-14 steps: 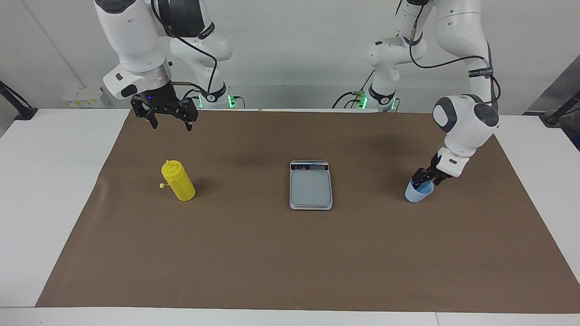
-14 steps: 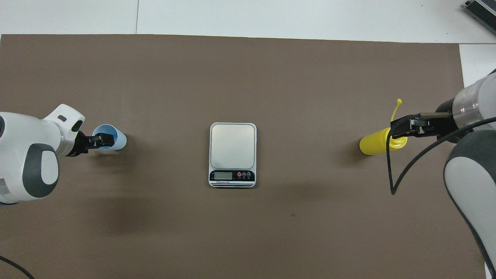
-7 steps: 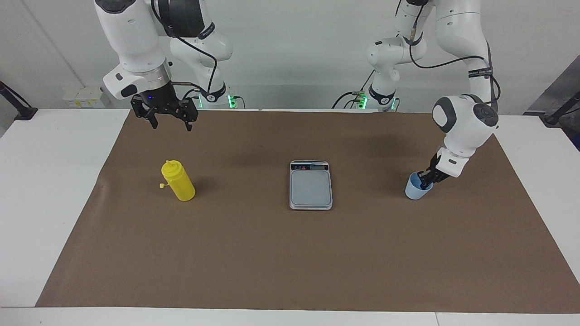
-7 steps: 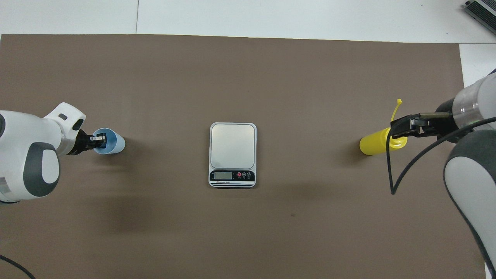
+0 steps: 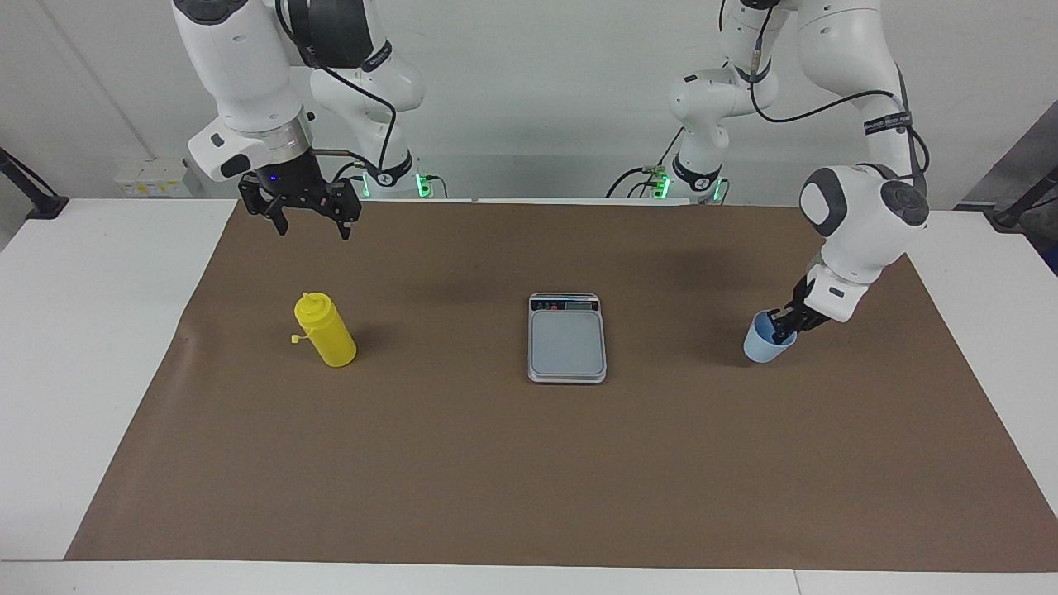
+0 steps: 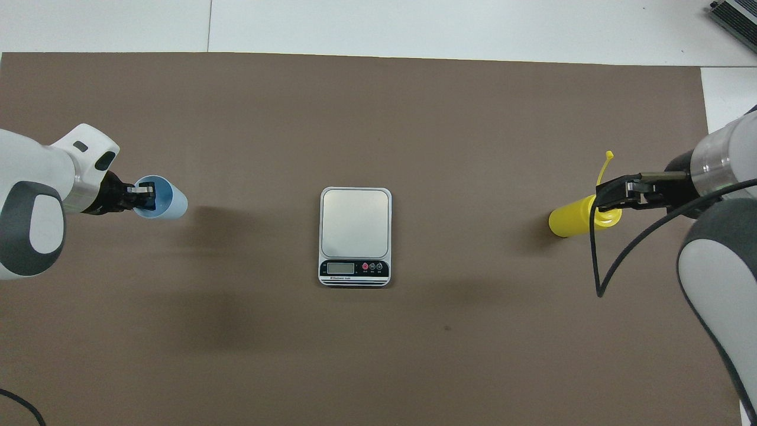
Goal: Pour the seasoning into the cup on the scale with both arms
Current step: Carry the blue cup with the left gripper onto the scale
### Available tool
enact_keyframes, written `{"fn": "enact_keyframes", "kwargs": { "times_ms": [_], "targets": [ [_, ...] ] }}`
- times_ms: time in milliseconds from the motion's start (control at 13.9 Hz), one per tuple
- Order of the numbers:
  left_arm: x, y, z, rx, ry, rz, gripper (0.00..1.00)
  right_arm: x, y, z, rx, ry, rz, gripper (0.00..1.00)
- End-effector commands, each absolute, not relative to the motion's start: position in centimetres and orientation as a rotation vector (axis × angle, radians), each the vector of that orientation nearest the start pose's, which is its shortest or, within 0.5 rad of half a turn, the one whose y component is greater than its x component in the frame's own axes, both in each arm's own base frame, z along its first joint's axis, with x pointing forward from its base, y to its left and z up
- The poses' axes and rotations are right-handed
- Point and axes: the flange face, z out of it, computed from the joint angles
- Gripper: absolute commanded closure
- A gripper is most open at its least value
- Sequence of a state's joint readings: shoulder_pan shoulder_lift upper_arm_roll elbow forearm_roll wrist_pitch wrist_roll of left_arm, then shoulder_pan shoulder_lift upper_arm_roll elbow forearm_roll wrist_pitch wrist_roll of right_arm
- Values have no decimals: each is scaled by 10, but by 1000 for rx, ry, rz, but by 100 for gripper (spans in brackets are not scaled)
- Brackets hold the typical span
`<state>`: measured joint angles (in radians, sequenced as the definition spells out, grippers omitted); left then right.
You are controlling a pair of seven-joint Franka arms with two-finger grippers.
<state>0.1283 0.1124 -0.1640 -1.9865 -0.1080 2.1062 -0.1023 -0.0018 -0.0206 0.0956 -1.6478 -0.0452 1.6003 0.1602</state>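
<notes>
The left gripper [image 5: 780, 329] has closed on the rim of the cup [image 5: 765, 345]: a second ago its jaws straddled the rim open; now they pinch the wall, one fingertip inside the cup and one outside. The cup has since been lifted slightly and sits tilted in the grip. In the facing view its base appears to be just clear of the brown mat [image 5: 529, 463].

The right gripper [image 5: 312, 216] has not moved. It waits with jaws open, raised above the mat near the robots' edge of the counter, and is not touching the bottle [image 5: 326, 331]. The bottle stands upright toward the right arm's end, with its tethered cap hanging off the nozzle.

The scale [image 5: 567, 339] lies at the centre of the mat, between cup and bottle and well apart from both. Its platform is bare and its display strip faces the robots' edge.

Task status, as a judgement: the cup grasp is complete and the lift is beginning. The cup must now be carried to the scale platform. The bottle has not yet been grasped and no pouring has started.
</notes>
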Motion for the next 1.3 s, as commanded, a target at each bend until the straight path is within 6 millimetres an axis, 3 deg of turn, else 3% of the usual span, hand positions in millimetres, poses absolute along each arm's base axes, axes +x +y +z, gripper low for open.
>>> {"fn": "enact_keyframes", "kwargs": {
  "times_ms": [0,144,505,793,937,1225],
  "targets": [
    [586,-64,447,-3260,-218,36,100,545,44,601,-3170,81,27,0],
    [585,-100,455,-3253,-235,25,100,545,44,601,-3170,81,27,0],
    [559,-222,459,-3250,-284,-52,100,545,44,601,-3170,81,27,0],
    [536,-285,458,-3277,-253,-101,100,545,44,601,-3170,81,27,0],
    [532,-317,436,-3227,-257,-129,100,545,44,601,-3170,81,27,0],
    [522,-358,395,-3207,-256,-124,100,545,44,601,-3170,81,27,0]
  ]
}}
